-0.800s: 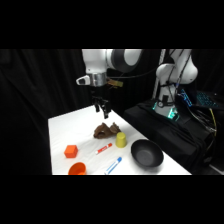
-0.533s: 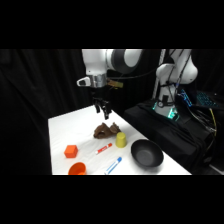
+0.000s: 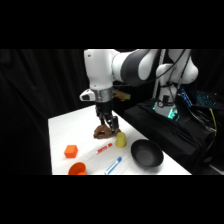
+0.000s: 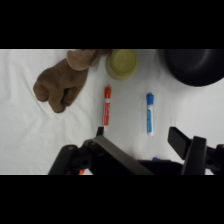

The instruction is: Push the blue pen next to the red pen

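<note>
Betw. pens (image 4: 149, 113): bare table (image 4: 127, 105) (no obstacle)

Bright table, dark backdrop, soft blur

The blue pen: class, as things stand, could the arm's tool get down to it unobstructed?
Probably yes. The blue pen lies alone on bare table, apart from the red pen, yellow cup and black bowl; the tool hangs above, nothing between.
</note>
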Robot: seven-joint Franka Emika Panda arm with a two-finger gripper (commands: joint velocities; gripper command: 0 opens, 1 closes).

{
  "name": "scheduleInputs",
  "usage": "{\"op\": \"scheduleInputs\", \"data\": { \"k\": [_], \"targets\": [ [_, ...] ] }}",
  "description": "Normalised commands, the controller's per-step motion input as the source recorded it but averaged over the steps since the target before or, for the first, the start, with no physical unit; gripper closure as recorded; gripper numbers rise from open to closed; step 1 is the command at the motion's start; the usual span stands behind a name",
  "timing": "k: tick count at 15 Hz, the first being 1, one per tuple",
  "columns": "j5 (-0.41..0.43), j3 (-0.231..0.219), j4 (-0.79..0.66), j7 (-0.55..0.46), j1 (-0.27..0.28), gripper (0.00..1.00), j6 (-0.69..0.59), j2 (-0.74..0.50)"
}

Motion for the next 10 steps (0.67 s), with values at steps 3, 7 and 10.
{"op": "scheduleInputs", "data": {
  "k": [3,7,10],
  "targets": [
    [-0.088,0.048,0.33,0.23,0.085,0.0,0.12,0.34],
    [-0.076,0.052,0.29,0.17,0.089,0.0,0.18,0.33],
    [-0.078,0.057,0.29,0.17,0.107,0.0,0.15,0.31]
  ]
}}
